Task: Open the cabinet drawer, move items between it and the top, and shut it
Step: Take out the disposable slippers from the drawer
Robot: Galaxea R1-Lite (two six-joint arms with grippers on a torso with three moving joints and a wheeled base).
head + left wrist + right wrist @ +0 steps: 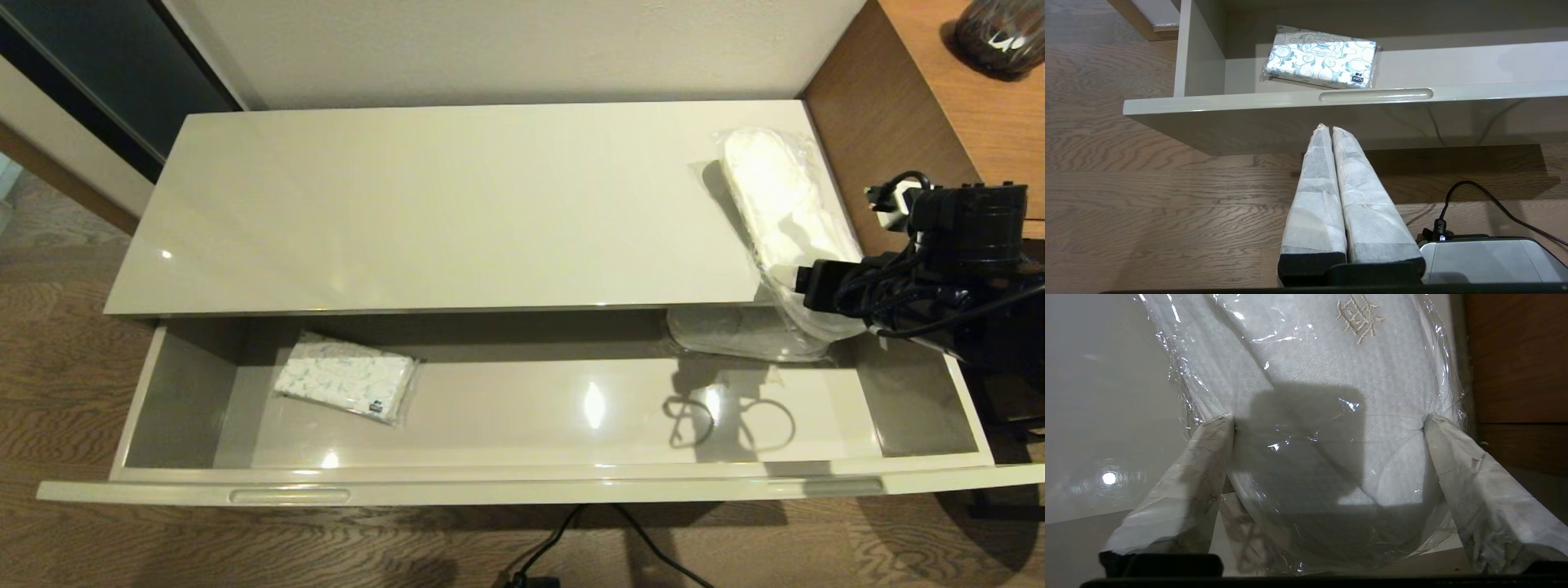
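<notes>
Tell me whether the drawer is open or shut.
Open. The drawer is pulled well out from under the top, its floor exposed, with a patterned packet lying inside.

A glossy cream-beige top point(424, 204) is seen above the drawer point(506, 482), whose walls are grey-beige. White slippers point(775, 196) are wrapped in clear plastic, with beige embroidery shown. The packet point(347, 380) is patterned white with blue swirls. Brown wood grain is shown on the floor point(82, 539).
</notes>
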